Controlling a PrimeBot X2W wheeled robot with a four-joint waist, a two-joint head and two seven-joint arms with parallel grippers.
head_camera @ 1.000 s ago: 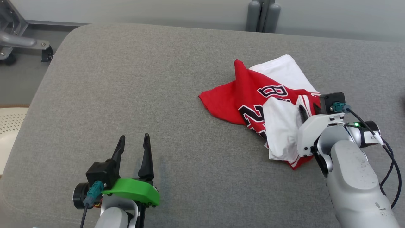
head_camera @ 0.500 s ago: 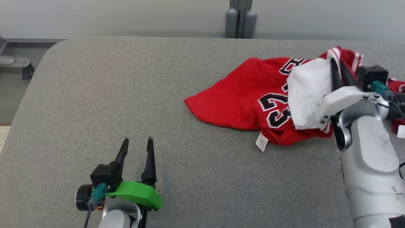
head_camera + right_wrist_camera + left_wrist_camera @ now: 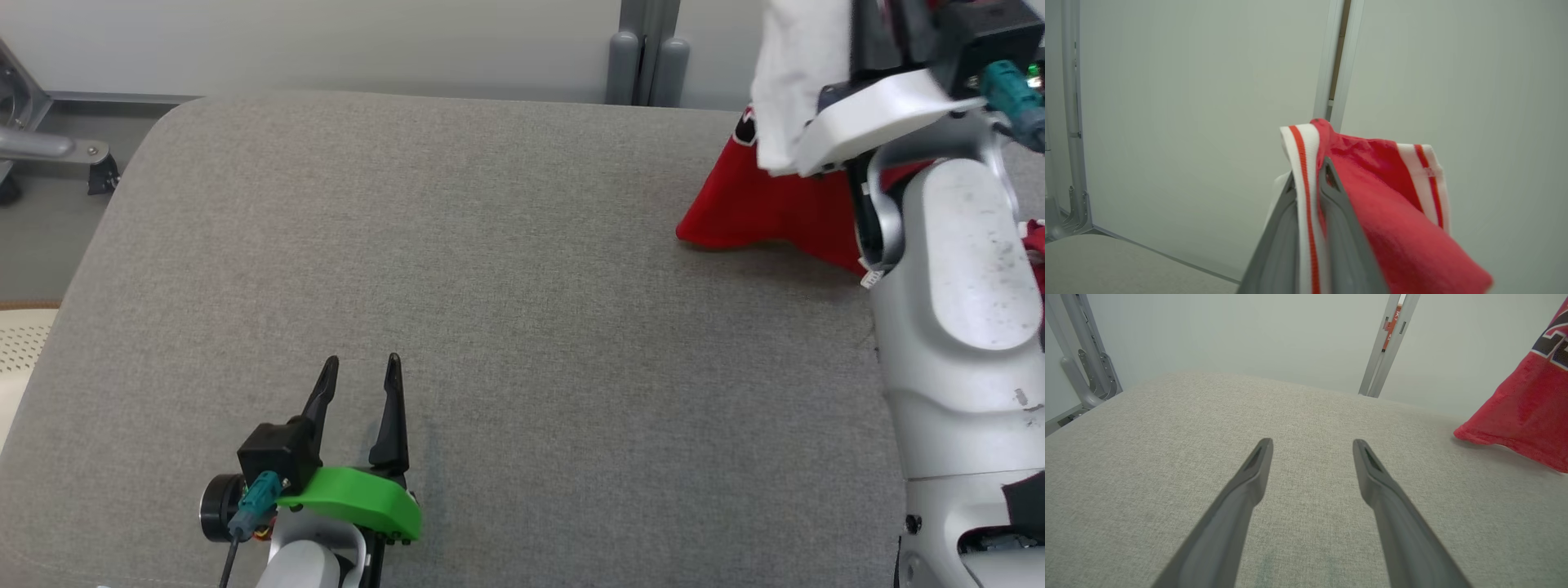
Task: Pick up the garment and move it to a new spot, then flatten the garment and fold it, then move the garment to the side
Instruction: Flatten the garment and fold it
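Right end effector (image 3: 1308,179) pinches the striped hem of the garment (image 3: 767,212), held high. The garment hangs lengthwise downward, its lower red edge resting on the table (image 3: 490,245), far right. Left end effector (image 3: 362,359) is spread.

The garment (image 3: 759,212) is a red jersey with white panels, black numbers edged in white, and red-and-white striped trim. It hangs bunched from my right pincer (image 3: 1308,175), which is pinched on the striped edge, high at the far right. Its lower red corner rests on the grey cushion (image 3: 490,286).
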